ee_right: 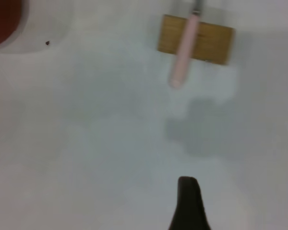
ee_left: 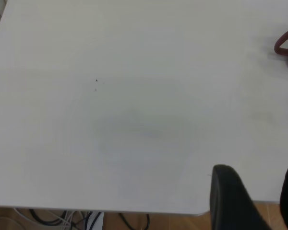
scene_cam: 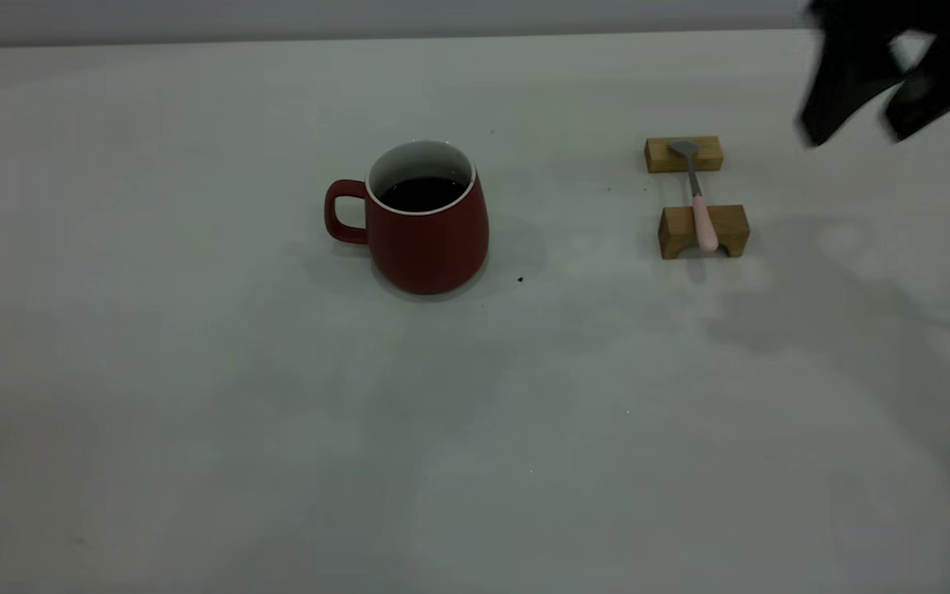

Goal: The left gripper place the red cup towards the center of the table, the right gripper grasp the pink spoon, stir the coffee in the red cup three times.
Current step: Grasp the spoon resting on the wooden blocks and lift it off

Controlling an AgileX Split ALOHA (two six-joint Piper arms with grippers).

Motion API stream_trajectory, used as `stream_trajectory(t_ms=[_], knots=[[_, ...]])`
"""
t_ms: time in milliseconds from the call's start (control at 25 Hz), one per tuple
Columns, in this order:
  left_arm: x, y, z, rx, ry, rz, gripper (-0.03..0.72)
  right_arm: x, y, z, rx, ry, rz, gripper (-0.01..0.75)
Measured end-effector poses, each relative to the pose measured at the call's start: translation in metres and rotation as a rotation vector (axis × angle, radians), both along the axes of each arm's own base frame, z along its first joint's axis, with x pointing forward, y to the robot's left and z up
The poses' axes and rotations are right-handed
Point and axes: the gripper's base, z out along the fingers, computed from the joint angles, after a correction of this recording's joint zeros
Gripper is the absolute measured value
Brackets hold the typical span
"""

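The red cup (scene_cam: 428,223) stands upright near the middle of the table (scene_cam: 195,429), handle at nine o'clock, the coffee (scene_cam: 423,193) dark inside; that placing looks done. At three o'clock from it, well apart, the pink spoon (scene_cam: 701,216) lies untouched across two wooden blocks (scene_cam: 703,231), handle end toward six o'clock. My right gripper (scene_cam: 854,136) hangs in the air at two o'clock of the spoon, fingers spread, holding nothing. My left gripper (ee_left: 252,199) waits over the table's edge, released, clear of the cup. Grasping and three stirs remain.
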Motion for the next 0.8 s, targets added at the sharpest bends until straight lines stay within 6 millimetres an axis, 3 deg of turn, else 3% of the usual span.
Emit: stream_trajectory(t_ms=[160,400,800], knots=[[0.000,0.000,0.000,0.000,0.000,0.000,0.333,0.019,0.019,-0.032,-0.010,0.046,0.041,0.619],[0.000,0.000,0.000,0.000,0.000,0.000,0.333,0.039,0.032,-0.068,-0.018,0.095,0.058,0.619],[0.000,0.000,0.000,0.000,-0.001,0.000,0.333,0.060,0.046,-0.098,-0.021,0.131,0.088,0.613]])
